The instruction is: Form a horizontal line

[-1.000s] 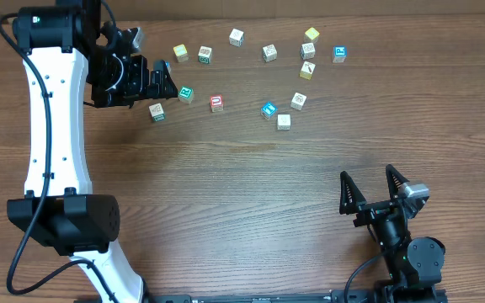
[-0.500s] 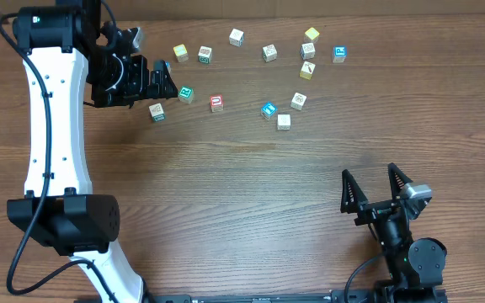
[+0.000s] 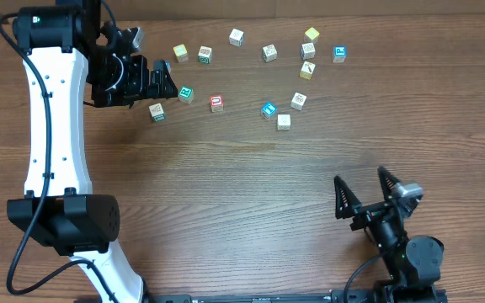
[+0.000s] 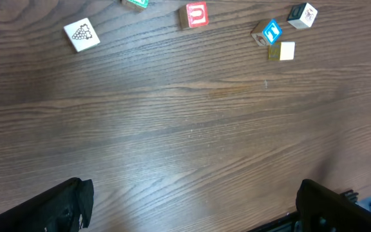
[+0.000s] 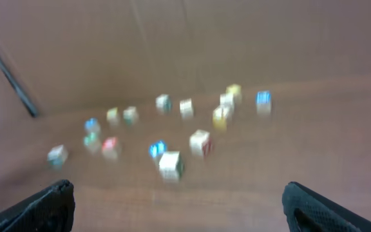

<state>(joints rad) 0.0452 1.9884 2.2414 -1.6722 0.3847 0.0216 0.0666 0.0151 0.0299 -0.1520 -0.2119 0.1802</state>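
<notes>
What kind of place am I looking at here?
Probably a robotics lab bench: a white robot arm and a black arm at a wooden table, with small picture cubes scattered on it.

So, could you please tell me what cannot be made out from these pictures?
Right wrist view: motion blur smears the cubes, so their markings are unreadable.
Left wrist view: the top edge cuts off the green cube, and the bottom edge crops the left gripper to its finger ends.
Overhead: the cubes' printed symbols are too small to read.
</notes>
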